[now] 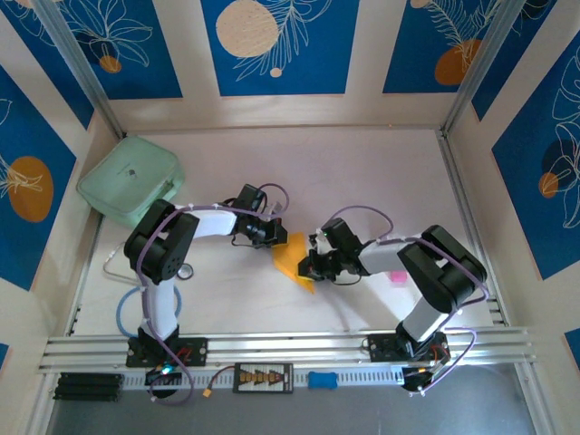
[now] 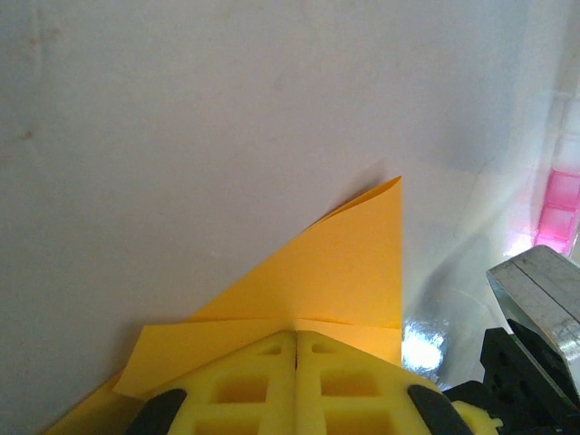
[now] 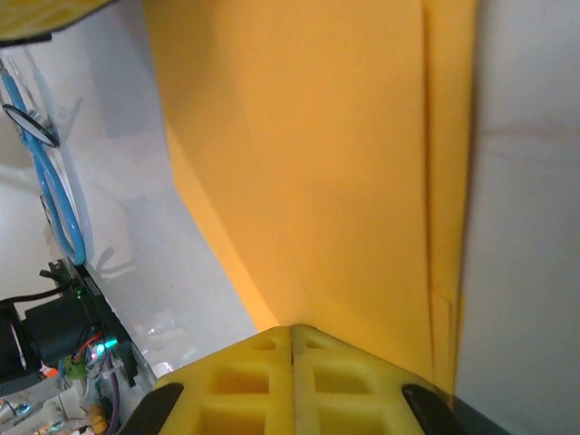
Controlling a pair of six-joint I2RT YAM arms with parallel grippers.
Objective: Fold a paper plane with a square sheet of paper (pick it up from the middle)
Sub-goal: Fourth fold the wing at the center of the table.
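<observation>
Soft, even light is falling from above onto my tabletop (image 1: 362, 172), and my arms are casting only faint shadows. In my left wrist view a glare spot is burning on the tabletop at the near right, pink haze is bleeding in at the right edge, and my left tool (image 2: 296, 337) is blurring at the bottom. In my right wrist view the orange paper (image 3: 299, 163) is glowing saturated and soft, and its right strip is catching more light.

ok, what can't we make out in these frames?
- Top view: paper partly covered by left hand and right hand; folds unreadable.
- Wrist views: shut yellow fingers hide the paper's near edge; pinching or pressing, unclear.
- Pink object: part behind right arm, blurred in left wrist view.
</observation>
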